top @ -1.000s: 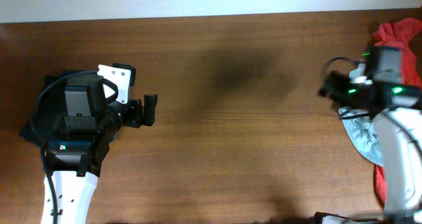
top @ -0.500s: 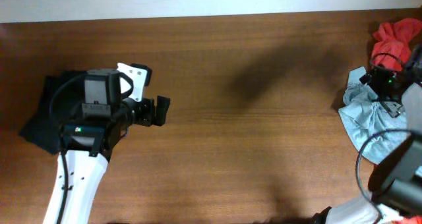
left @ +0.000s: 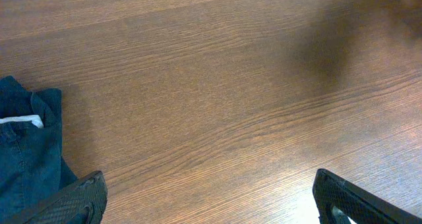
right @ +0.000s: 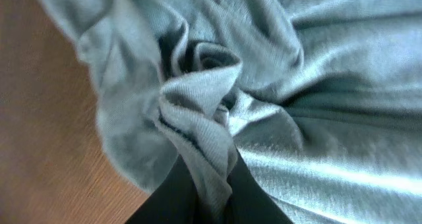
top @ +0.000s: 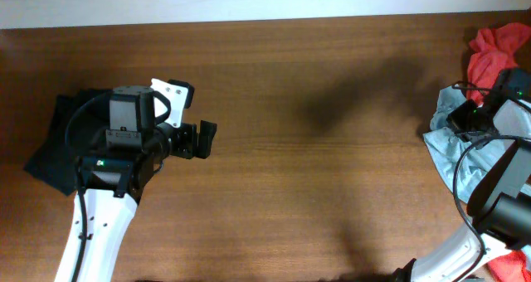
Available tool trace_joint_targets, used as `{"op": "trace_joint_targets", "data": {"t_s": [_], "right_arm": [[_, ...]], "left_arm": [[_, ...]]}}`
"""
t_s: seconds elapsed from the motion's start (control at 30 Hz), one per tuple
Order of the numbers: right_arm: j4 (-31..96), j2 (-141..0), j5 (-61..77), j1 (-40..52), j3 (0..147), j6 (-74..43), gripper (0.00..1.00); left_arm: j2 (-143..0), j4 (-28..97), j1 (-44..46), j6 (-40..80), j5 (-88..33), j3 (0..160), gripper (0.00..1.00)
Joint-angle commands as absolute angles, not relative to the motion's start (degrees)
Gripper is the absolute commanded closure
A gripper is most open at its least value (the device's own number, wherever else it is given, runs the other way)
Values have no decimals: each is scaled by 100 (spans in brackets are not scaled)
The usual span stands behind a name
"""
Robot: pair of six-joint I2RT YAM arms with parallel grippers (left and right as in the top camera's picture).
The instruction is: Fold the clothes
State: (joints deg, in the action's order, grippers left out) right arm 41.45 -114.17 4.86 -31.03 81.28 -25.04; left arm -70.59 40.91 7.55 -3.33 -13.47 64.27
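Note:
The clothes, a pale grey-blue T-shirt (top: 444, 152), lie crumpled at the table's right edge. My right gripper (top: 459, 120) is down on the shirt's upper part. In the right wrist view the T-shirt (right: 316, 85) fills the frame, and the right gripper (right: 211, 181) is shut on a raised fold of it, the cloth pinched between the two dark fingers (right: 168, 197). My left gripper (top: 204, 139) hovers at the left of the table, open with nothing between its fingertips (left: 74, 199); bare wood shows under it.
A dark navy garment (top: 50, 149) lies under the left arm and shows at the lower left of the left wrist view (left: 26, 145). A red-orange garment (top: 491, 48) is bunched at the far right corner, touching the T-shirt. The brown wooden table (top: 332, 166) spreads between the arms.
My right gripper has come down onto the T-shirt and closed on a fold. The left arm shifted a little to the right a second ago and has since held still.

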Motion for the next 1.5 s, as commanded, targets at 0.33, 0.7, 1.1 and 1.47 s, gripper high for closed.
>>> {"op": "trace_joint_targets", "data": {"t_s": [0.33,0.7,1.1,1.47], "right_arm": [[4609,-8246,2390,-2462,9911,-2038,96],[4709,-7688,1741,-867,10158,-1647,96],[4727,-7723,1951,515,10158,-445,96],[4222,-7568,3614,967,10160,-161,96]], "left_arm": [[-7039,3946,773,-261,-1374,6521,1],[-7037,4021,773,-283,-1374,6899,1],[-7039,4246,784,-292,-2464,7426,1],[-7057,4235,1450,-1304,-3218,7426,1]]}}
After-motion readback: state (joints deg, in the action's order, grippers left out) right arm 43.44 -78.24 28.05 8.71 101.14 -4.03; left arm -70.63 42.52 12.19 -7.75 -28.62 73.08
